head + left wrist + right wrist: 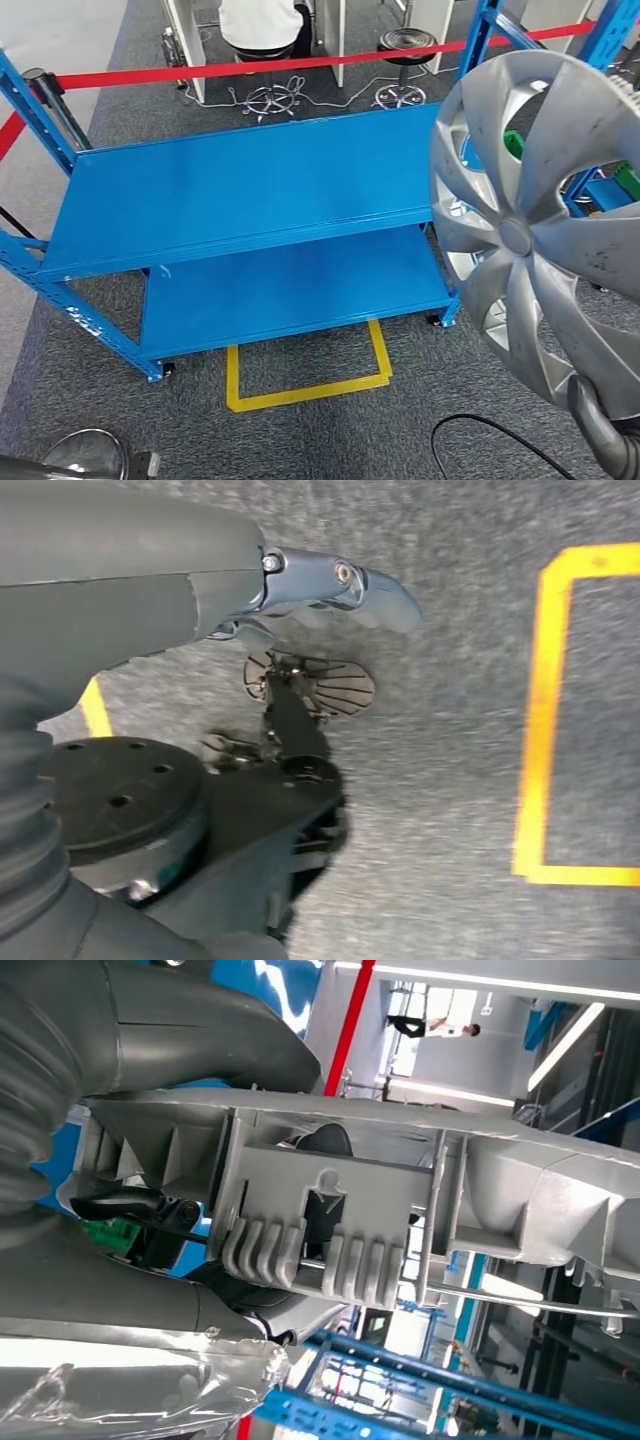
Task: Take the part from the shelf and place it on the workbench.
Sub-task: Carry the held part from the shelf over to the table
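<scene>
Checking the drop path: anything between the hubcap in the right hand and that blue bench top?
Nothing visible does. The right hand holds the silver hubcap up at the right, and the blue bench's top and lower shelf lie bare. The red barrier tape runs behind it, out of the way.

Head view looked forward and down from high on the body, over the blue shelf (249, 200) and the yellow floor marking (306, 375) at its near edge. Left wrist view sat close behind the hanging left hand (332, 585), facing the carpet; it shared that yellow marking (540, 715). Right wrist view pressed very near the silver wheel cover (340, 1210), facing outward and upward.
</scene>
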You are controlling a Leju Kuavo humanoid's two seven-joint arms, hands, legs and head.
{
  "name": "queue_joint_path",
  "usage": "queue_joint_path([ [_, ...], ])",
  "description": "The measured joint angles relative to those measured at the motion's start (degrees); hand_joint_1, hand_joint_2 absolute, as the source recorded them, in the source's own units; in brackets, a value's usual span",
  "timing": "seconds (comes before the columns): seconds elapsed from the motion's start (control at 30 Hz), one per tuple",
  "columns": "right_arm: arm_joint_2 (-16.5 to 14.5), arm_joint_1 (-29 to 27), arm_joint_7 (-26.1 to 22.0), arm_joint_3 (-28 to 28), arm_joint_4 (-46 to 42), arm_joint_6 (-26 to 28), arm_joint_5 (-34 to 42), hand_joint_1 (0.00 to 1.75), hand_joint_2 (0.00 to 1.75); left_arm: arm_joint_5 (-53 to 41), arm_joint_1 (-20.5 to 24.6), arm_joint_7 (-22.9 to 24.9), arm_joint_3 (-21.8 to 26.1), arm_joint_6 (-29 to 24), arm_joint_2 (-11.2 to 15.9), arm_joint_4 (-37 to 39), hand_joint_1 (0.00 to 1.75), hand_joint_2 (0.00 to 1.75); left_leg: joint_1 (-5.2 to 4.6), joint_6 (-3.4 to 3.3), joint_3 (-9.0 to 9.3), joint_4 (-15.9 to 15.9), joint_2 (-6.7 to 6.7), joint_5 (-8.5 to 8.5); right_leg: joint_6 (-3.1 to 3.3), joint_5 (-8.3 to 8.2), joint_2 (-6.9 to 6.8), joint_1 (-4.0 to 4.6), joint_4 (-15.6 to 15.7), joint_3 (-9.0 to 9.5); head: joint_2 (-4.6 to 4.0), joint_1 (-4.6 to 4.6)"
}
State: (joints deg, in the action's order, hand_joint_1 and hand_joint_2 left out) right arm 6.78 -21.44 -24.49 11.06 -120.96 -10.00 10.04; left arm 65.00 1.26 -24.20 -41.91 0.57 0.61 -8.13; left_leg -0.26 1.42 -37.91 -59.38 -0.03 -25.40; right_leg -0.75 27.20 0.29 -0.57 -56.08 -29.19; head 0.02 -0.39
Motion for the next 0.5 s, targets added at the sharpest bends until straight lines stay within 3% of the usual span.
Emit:
queue_joint_path([
  [0.07,-0.63,-1.09,-0.53,1.05,0.0,-1.36,-1.18,1.75,1.75,-0.97,0.01,-0.11,-0.67,0.89,-0.07,0.0,0.0,1.75,0.12,0.48,-1.53,-7.34,0.0,-6.09,0.15,-1.58,-0.03,-0.02,-0.09,-1.76,0.0,-0.2],
  [0.1,-1.37,-1.86,-1.19,1.96,0.0,-2.96,-1.9,1.75,1.75,-1.5,0.06,0.12,-1.1,1.25,-0.08,0.0,0.0,1.75,0.18,0.64,-1.82,-10.62,0.0,-7.29,0.07,-2.31,-0.11,-0.02,-0.16,-2.71,0.0,-0.18],
  [0.13,-2.56,-2.66,-1.96,3.17,-0.01,-5.37,-2.69,1.75,1.75,-2.08,0.06,0.72,-1.64,1.3,-0.1,0.0,0.0,1.75,0.23,0.74,-1.41,-12.56,0.01,-6.99,-0.05,-3.01,-0.19,-0.03,-0.24,-3.67,0.0,-0.17],
  [0.17,-4.14,-3.34,-2.67,4.65,-0.03,-8.6,-3.67,1.75,1.75,-2.55,-0.01,1.53,-2.24,1.02,-0.13,0.0,0.0,1.75,0.3,0.79,-0.1,-12.54,0.01,-5.58,-0.19,-3.63,-0.24,-0.05,-0.33,-4.55,0.0,-0.18],
  [0.23,-8.0,-4.56,-3.35,8.08,-0.29,-16.18,-5.81,1.75,1.75,-2.98,-0.12,2.94,-3.4,0.13,-0.22,0.0,0.0,1.75,0.46,0.63,5.31,-6.84,-0.51,-2.92,-0.58,-4.77,0.0,-0.15,-0.59,-6.06,0.0,-0.21],
  [0.3,-11.85,-5.33,-3.39,11.87,-0.73,-23.34,-7.16,1.75,1.75,-2.45,-0.11,3.18,-4.06,-0.32,-0.44,0.0,0.0,1.75,0.53,0.04,11.4,1.75,-1.97,-3.52,-1.19,-5.93,0.44,-0.08,-0.91,-7.2,0.0,-0.16],
  [0.33,-13.57,-5.39,-3.36,13.79,-0.88,-26.13,-7.36,1.75,1.75,-2.05,-0.09,3.04,-4.22,-0.44,-0.59,0.0,0.0,1.75,0.5,-0.31,13.04,4.48,-2.58,-4.27,-1.56,-6.63,0.72,-0.07,-0.89,-7.58,0.0,-0.12],
  [0.4,-16.19,-4.72,-3.27,17.21,-0.86,-29.18,-7.55,1.75,1.75,-1.24,-0.14,2.52,-4.39,-0.95,-0.92,0.0,0.0,1.75,0.36,-1.08,13.08,5.73,-2.0,-4.27,-2.26,-8.04,1.24,-0.17,-0.5,-8.11,0.0,-0.08],
  [0.43,-17.12,-4.14,-3.36,18.46,-0.69,-29.56,-7.91,1.75,1.75,-0.81,-0.12,2.21,-4.44,-1.36,-1.04,0.0,0.0,1.75,0.36,-1.53,12.58,5.73,-1.37,-3.82,-2.57,-7.8,1.34,-0.26,-0.6,-8.46,0.01,-0.04],
  [0.47,-17.81,-3.37,-3.61,19.31,-0.41,-29.31,-8.51,1.75,1.75,-0.37,-0.06,1.87,-4.47,-1.84,-1.08,0.0,0.0,1.75,0.38,-2.01,12.04,5.78,-0.69,-3.28,-2.83,-6.45,1.25,-0.31,-1.58,-9.01,0.01,0.06],
  [0.5,-18.28,-2.51,-4.11,19.73,0.11,-28.47,-9.18,1.75,1.75,0.12,0.05,1.49,-4.48,-2.26,-1.07,0.0,0.0,1.75,0.4,-2.38,11.39,5.85,-0.01,-2.72,-3.06,-4.03,0.95,-0.33,-3.77,-9.79,0.01,0.19],
])
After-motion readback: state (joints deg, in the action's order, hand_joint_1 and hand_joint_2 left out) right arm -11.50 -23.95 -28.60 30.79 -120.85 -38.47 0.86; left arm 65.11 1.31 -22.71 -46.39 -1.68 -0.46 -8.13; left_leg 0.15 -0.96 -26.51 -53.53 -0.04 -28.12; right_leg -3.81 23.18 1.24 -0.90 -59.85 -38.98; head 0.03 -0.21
